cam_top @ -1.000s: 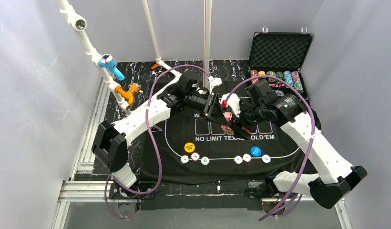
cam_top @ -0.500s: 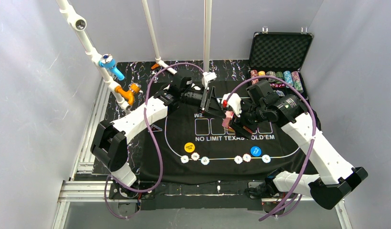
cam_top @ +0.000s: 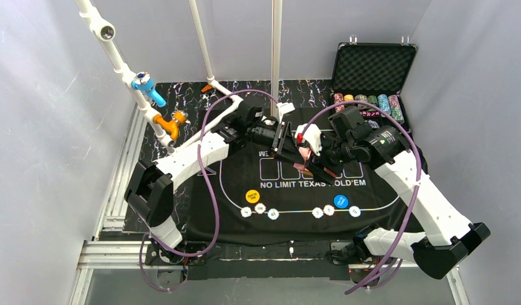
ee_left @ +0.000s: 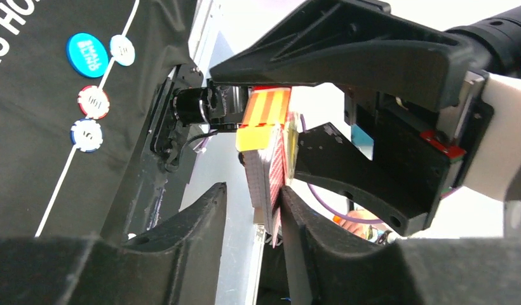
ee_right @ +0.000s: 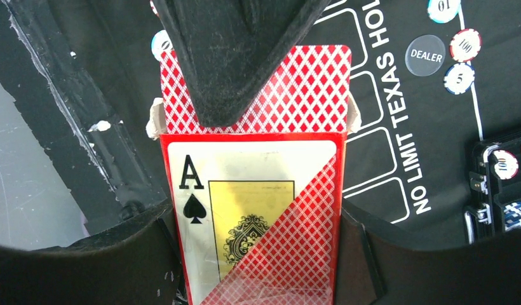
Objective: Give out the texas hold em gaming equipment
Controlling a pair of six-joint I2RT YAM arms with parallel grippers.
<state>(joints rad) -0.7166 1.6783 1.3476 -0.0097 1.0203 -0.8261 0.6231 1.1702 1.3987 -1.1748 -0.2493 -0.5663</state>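
My right gripper (ee_right: 255, 254) is shut on a red card box (ee_right: 251, 216) printed with an ace of spades, held in the air over the black mat (cam_top: 245, 171). Red-backed playing cards (ee_right: 309, 95) stick out of its open end. My left gripper (ee_left: 253, 190) stands open round the end of that deck (ee_left: 270, 171). One finger (ee_right: 232, 57) lies flat on the top card's back; the other finger stands apart from the deck. On the mat lie a yellow disc (cam_top: 252, 196), a blue disc (cam_top: 340, 201), a dealer disc (ee_right: 426, 56) and small chips (cam_top: 260, 208).
An open black foam-lined case (cam_top: 372, 70) with rows of chips (cam_top: 366, 100) stands at the back right. White poles rise behind the mat, and a frame with blue and orange fittings (cam_top: 157, 101) stands at the left. Both arms meet above the mat's far half.
The left gripper drew back from the deck towards the far left half a second ago, then came back onto it. The right arm and card box have not moved.
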